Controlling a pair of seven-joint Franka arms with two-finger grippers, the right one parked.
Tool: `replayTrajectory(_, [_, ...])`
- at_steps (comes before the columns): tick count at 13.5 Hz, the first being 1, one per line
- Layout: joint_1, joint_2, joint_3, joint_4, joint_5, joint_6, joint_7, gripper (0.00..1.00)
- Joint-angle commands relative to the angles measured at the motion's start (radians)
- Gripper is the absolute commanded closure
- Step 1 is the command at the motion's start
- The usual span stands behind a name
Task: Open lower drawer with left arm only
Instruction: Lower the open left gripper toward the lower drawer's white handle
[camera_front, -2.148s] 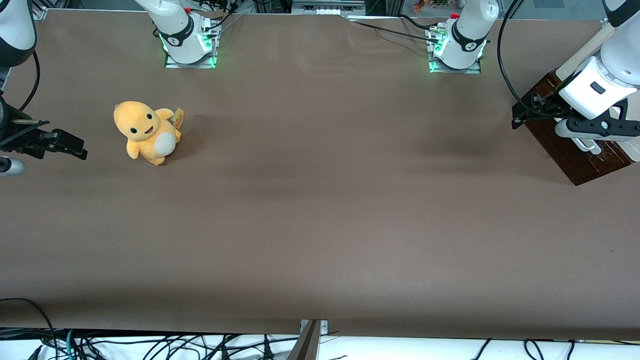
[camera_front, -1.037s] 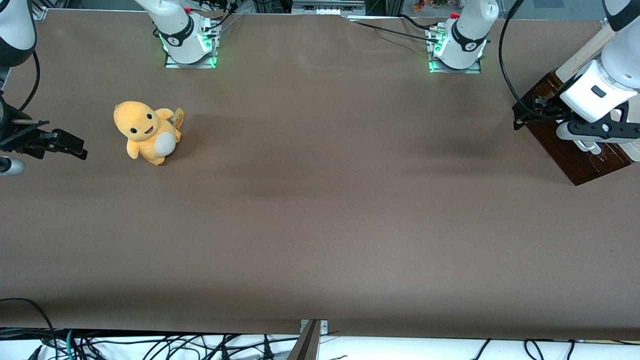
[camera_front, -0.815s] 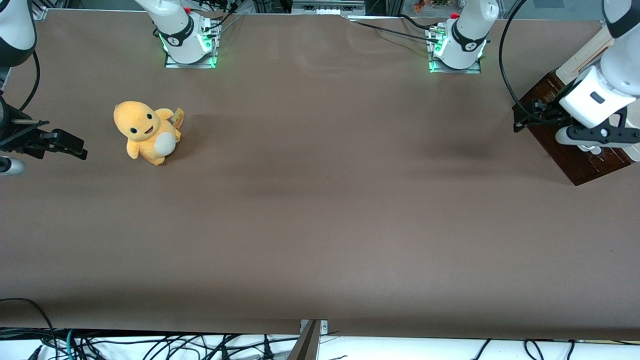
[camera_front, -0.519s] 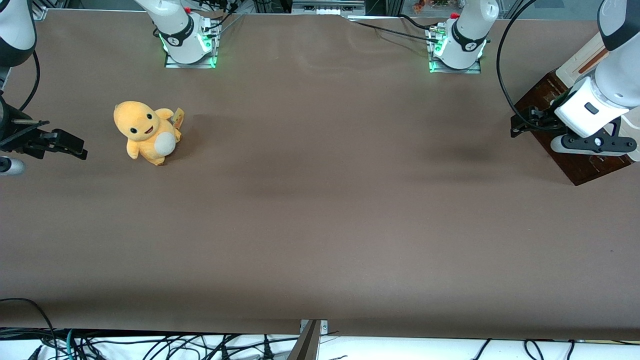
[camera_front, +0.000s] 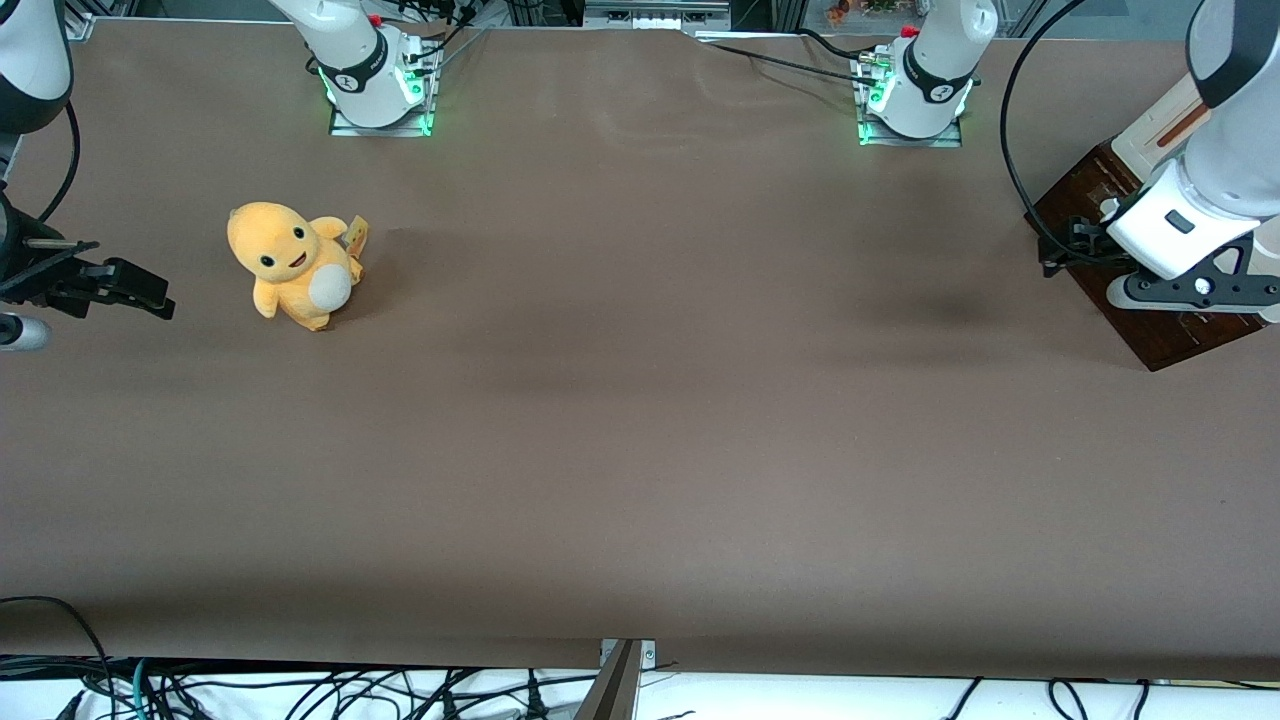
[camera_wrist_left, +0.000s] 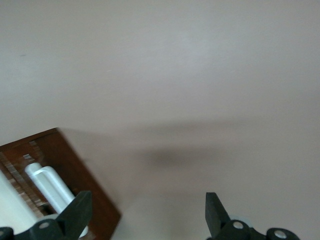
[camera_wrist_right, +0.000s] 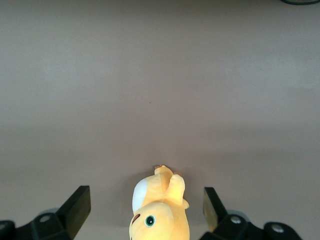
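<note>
The drawer's dark brown wooden front (camera_front: 1160, 338) stands at the working arm's end of the table, below the cream cabinet body (camera_front: 1160, 118). In the left wrist view the brown front (camera_wrist_left: 75, 175) shows with its white bar handle (camera_wrist_left: 47, 181). The left arm (camera_front: 1225, 130) reaches down over it. My left gripper (camera_front: 1185, 292) hangs over the brown front, its fingers hidden under the wrist in the front view. In the left wrist view the gripper (camera_wrist_left: 145, 217) is open and empty. One fingertip (camera_wrist_left: 77, 212) overlaps the brown front beside the handle, the other (camera_wrist_left: 214, 212) is over bare table.
A yellow plush toy (camera_front: 290, 263) sits on the brown table (camera_front: 640, 400) toward the parked arm's end, and shows in the right wrist view (camera_wrist_right: 160, 207). Two arm bases with green lights (camera_front: 378, 85) (camera_front: 912, 95) stand along the table edge farthest from the front camera.
The left arm's wrist has turned and shifted a little nearer the front camera over the brown drawer front. The toy has not moved.
</note>
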Motion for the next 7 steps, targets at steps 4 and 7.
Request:
replayTrajectory(4, [-0.020,0.147,-0.057,0.013,0.339,-0.189,-0.231,0.00])
replayTrajectory(7, [-0.024,0.221,-0.095,-0.031,0.480,-0.227,-0.346,0.00])
